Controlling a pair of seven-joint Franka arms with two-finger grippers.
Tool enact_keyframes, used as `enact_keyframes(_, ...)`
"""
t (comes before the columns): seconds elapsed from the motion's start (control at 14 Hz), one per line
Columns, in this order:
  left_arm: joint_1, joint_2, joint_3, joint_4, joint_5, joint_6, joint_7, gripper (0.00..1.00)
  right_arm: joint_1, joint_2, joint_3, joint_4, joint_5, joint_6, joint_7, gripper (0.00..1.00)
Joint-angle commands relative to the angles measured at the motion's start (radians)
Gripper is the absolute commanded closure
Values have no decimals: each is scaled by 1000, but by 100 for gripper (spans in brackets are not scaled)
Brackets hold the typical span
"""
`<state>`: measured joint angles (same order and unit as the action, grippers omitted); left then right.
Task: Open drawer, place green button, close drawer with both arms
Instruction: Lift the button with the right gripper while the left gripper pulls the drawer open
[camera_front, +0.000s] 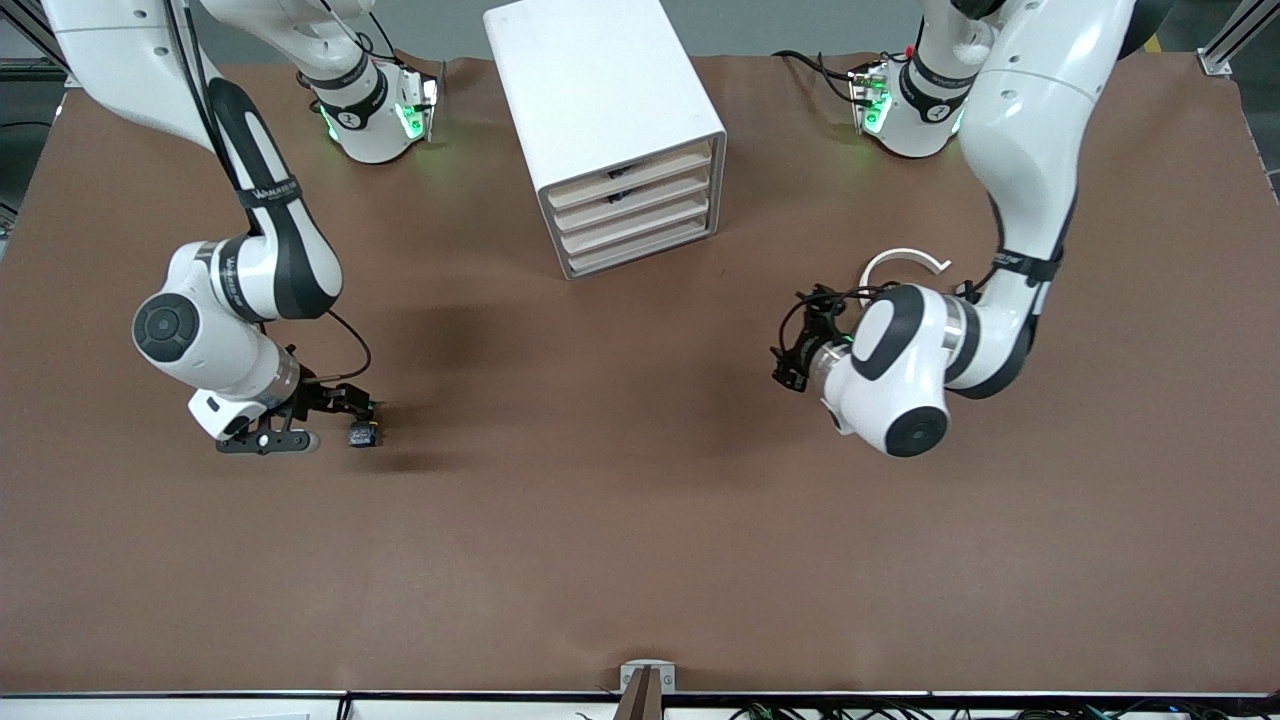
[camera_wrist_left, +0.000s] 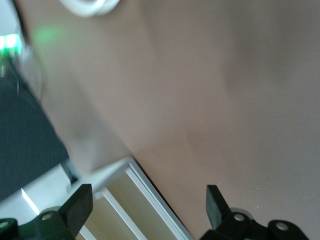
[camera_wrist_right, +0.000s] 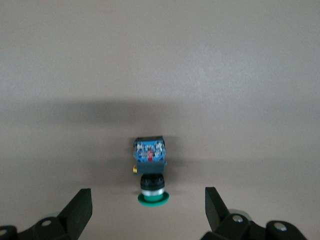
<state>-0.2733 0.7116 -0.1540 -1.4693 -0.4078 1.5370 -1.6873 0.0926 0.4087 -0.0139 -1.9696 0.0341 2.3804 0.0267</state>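
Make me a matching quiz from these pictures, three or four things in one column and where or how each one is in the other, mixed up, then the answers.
Things:
1. button
2. drawer
3. left gripper
4. right gripper

States:
A. closed, lowest in the cabinet
B. open, pointing toward the cabinet
C. lying on the table, green cap toward the right gripper
D. open, well above the button

Pairs: 1-C, 2-A, 3-B, 4-D

Left gripper (camera_front: 790, 360): in the front view, largely masked by its own wrist and cables.
Cabinet (camera_wrist_left: 117, 200): in the left wrist view, blurred and cut off by the frame edge.
Button (camera_front: 363, 433): in the front view, too small to make out its cap.
Drawer (camera_front: 640, 247): handle indistinct.
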Motion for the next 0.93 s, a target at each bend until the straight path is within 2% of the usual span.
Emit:
enact_keyframes(0.0, -30, 52, 5, 27, -90, -5, -201, 0, 13, 85, -3, 86, 1, -9, 10, 0)
enact_keyframes(0.21, -99, 109, 5, 20, -216, -18, -277, 0, 13, 143, -5, 112, -5, 8, 7, 0)
enact_keyframes(0.5, -159, 161, 5, 18, -315, -18, -397, 0, 16, 173, -5, 113, -13, 13, -2, 0)
enact_keyframes(0.86, -250, 192, 5, 18, -416, -20, -479, 26, 18, 191, -5, 110, -48, 17, -5, 0)
